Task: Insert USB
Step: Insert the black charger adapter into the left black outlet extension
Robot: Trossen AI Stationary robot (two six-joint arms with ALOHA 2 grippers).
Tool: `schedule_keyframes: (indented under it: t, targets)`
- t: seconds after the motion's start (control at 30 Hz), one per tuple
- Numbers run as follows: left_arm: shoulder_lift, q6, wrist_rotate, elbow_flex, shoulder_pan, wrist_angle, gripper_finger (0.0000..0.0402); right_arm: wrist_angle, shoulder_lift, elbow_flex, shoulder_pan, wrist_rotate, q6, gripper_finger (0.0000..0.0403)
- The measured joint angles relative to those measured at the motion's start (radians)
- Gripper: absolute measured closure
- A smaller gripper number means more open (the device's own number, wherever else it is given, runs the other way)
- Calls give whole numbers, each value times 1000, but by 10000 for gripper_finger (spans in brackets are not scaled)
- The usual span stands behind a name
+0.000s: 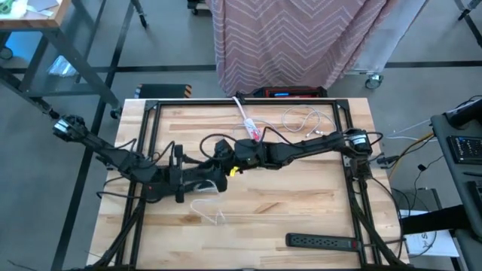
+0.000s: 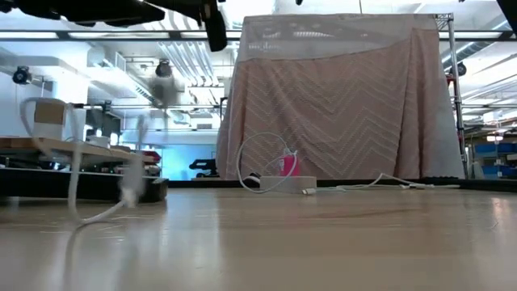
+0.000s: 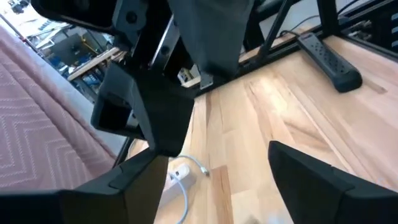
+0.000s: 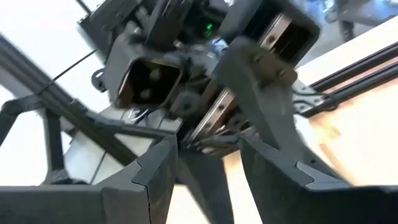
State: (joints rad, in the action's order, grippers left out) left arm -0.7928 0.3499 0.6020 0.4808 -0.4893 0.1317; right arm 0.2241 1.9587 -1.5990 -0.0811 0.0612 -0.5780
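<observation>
From above, both arms are meeting over the middle of the wooden table [image 1: 301, 203]. The left gripper [image 1: 199, 172] is reaching in from the left and the right gripper [image 1: 226, 153] is coming across from the right, so the two are sitting almost against each other.

The left wrist view is showing what the overhead picture cannot: the left fingers [image 3: 134, 186] are standing wide apart with nothing between them, and bare wood and a small white plug on a white cable [image 3: 180, 177] are lying beyond them. It is also catching the black power strip [image 3: 328, 59] near the table's edge, which the overhead view is placing at the near right corner [image 1: 324, 242].

The right wrist view is looking straight into the other arm's dark body. The right fingers [image 4: 155, 180] are standing partly apart (a dark shape is sitting in the gap, but whether it is held I cannot tell).

A white cable [image 1: 209, 213] is hanging over the wood just in front of the left arm. At the far side a white cable with a pink tag [image 1: 247, 120] is resting beside a loose coil of wire [image 1: 305, 120].

The low view is showing the pink tag [image 2: 287, 166] standing up at the far edge, with the chevron-patterned cloth [image 2: 339, 97] hanging behind it.
</observation>
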Motion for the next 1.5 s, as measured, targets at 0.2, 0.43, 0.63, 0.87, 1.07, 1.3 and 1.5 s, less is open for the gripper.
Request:
schedule_keyframes:
  t: [0.2, 0.43, 0.63, 0.87, 1.07, 1.3, 1.5]
  targets:
    - [-35, -43, 14, 0, 1, -12, 175, -53, -3, 0, -4, 9, 71, 233]
    - [-67, -224, 16, 0, 1, -155, 206, -582, -60, -1, -11, -128, 317, 233]
    - [-110, -322, 8, -5, 1, -179, 221, -1175, -71, 0, -58, -338, 498, 228]
    - [-168, -359, 8, -5, 1, -167, 221, -1539, -65, 8, -88, -217, 551, 209]
    - [-213, -401, 0, -5, 1, -147, 222, -1514, -66, 98, -123, -155, 629, 195]
    - [-246, -423, -44, -5, 1, -123, 230, -1365, -65, 231, -121, -140, 632, 170]
    - [-246, -451, -44, -5, 1, -124, 231, -1288, -58, 294, -116, -140, 684, 151]
